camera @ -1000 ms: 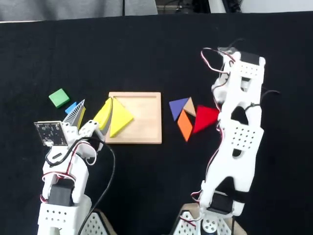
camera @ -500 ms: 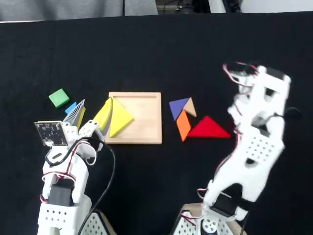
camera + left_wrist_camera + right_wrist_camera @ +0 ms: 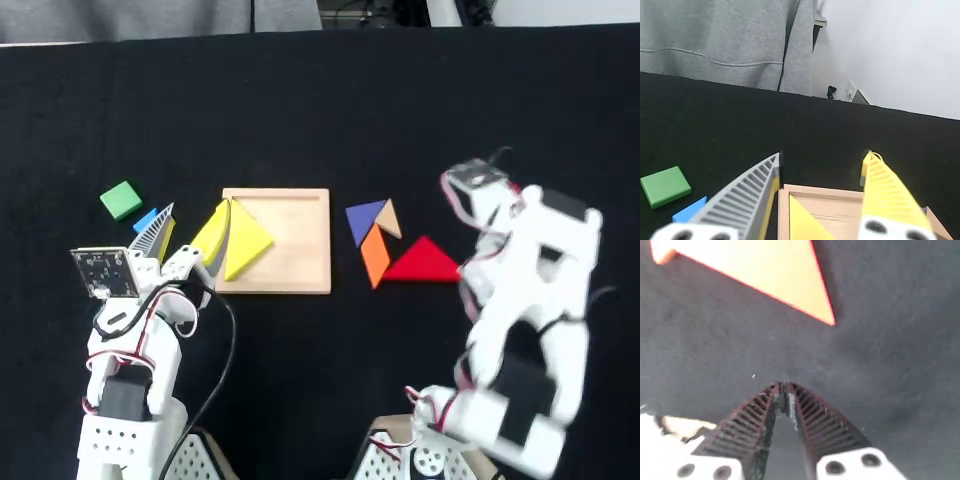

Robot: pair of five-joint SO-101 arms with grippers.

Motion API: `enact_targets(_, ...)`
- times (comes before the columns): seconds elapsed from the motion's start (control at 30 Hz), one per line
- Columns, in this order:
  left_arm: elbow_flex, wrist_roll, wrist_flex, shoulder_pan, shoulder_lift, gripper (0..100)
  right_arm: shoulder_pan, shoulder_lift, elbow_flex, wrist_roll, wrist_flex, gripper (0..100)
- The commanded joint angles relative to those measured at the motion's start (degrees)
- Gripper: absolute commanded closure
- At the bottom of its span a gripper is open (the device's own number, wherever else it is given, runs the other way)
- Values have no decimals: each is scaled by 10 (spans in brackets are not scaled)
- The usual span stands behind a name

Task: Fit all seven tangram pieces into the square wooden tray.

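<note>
While left claw (image 3: 823,154) gapes (beside the tray (image 3: 820,189)), right claw (image 3: 785,385) — pressed together — hovers.

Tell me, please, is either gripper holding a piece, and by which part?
Neither. The left gripper is open and empty; the right gripper is shut on nothing near the red triangle.

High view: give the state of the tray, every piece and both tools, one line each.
Square wooden tray: one piece inside.
Yellow triangle: in tray.
Green square block: outside tray.
Blue piece: outside tray.
Purple triangle: outside tray.
Tan triangle: outside tray.
Orange parallelogram: outside tray.
Red triangle: outside tray.
Left tool: open, empty.
Right tool: shut, empty.
</note>
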Motion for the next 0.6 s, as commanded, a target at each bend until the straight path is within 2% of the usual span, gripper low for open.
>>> enact_targets(0.0, 12, -4, 0, 2, -5, 737, -52, -138, 59, 12, -45, 987)
enact_targets(0.13, 12, -4, 0, 2, -5, 737, -105, -184, 79, 13, -45, 980)
enact_targets(0.23, 12, -4, 0, 2, -6, 737, -131, -171, 73, 52, -42, 895)
enact_targets(0.37, 12, -4, 0, 1, -7, 737, -149, -137, 72, 200, -24, 748)
enact_targets(0.5, 12, -4, -1, 1, -7, 737, -151, -99, 64, 346, -27, 734)
enact_targets(0.57, 12, -4, -1, -19, -8, 737, -151, -78, 38, 369, -27, 734)
